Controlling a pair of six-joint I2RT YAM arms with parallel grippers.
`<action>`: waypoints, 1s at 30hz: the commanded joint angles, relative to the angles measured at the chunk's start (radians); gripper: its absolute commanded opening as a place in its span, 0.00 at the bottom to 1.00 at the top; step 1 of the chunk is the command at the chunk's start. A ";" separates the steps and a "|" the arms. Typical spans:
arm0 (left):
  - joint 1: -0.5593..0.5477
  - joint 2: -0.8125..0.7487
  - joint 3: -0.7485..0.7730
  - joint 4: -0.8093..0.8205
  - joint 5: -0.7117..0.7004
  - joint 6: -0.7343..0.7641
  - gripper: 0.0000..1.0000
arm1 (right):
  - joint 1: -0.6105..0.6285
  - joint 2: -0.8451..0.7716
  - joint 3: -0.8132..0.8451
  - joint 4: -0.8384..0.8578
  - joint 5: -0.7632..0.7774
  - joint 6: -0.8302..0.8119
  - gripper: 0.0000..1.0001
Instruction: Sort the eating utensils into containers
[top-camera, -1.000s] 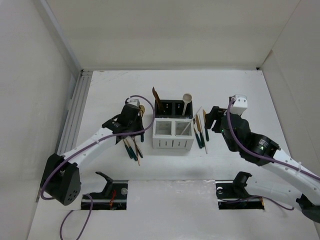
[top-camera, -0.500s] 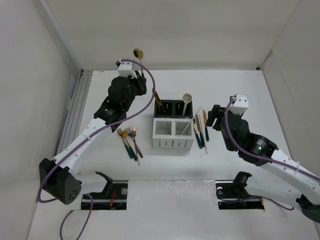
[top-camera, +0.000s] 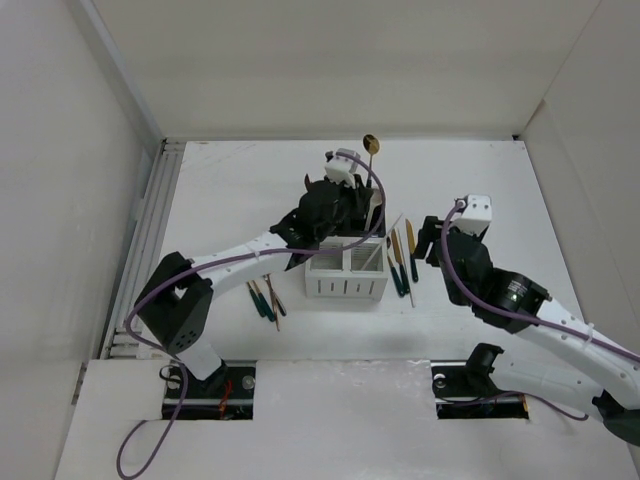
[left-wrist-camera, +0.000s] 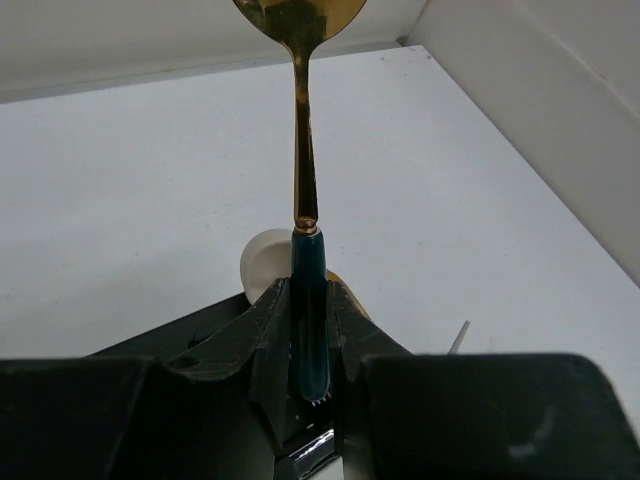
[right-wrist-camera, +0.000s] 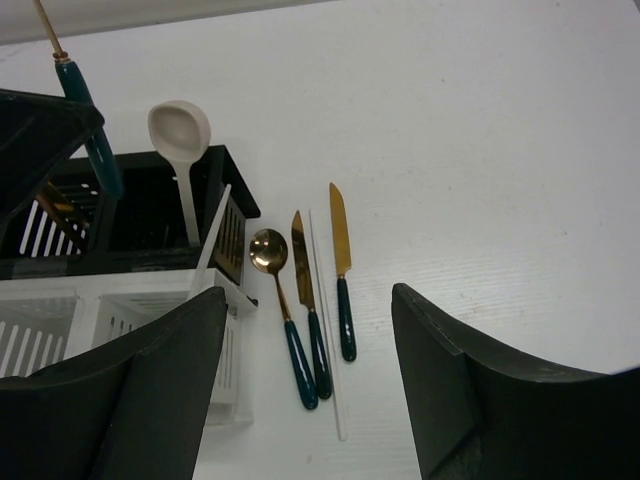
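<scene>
our left arm reaches from its base at the near left, up and across the table (top-camera: 230, 190), with its wrist hanging over the rear of the containers (top-camera: 345, 285). the left gripper (top-camera: 350, 192) sits above the two black bins at the back of the block, and its jaws are pinched narrow on the dark teal handle of a gold spoon (left-wrist-camera: 303, 150). the spoon stands nearly upright, bowl on top and clear above the wrist. in the right wrist view its handle end hangs at the right black bin, but we cannot tell whether it is inside the rim. a purple cable (top-camera: 230, 262) runs along this arm.

the cream spoon (right-wrist-camera: 180, 130) stands in the right black bin, bowl up.

our right arm comes in from the near right, bent at the elbow. the right gripper (top-camera: 424, 240) is raised and just right of the block, its jaws wide apart with nothing between them. in its own view a second spoon (right-wrist-camera: 270, 250), two knives (right-wrist-camera: 338, 230) and a pale chopstick (right-wrist-camera: 322, 320) lie side by side on the table, just beside the white bins (right-wrist-camera: 100, 320).

a loose bunch of utensils (top-camera: 265, 298) lies on the table to the left of the block, under the left forearm.
</scene>
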 joint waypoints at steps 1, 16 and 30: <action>-0.002 -0.029 -0.029 0.154 -0.062 -0.019 0.00 | 0.003 -0.021 0.016 -0.035 0.032 0.032 0.72; -0.011 0.065 -0.132 0.287 -0.045 0.005 0.00 | 0.003 -0.092 0.035 -0.112 0.050 0.052 0.72; -0.011 0.006 -0.104 0.166 -0.079 0.004 0.67 | 0.003 0.006 0.160 -0.226 -0.020 0.104 1.00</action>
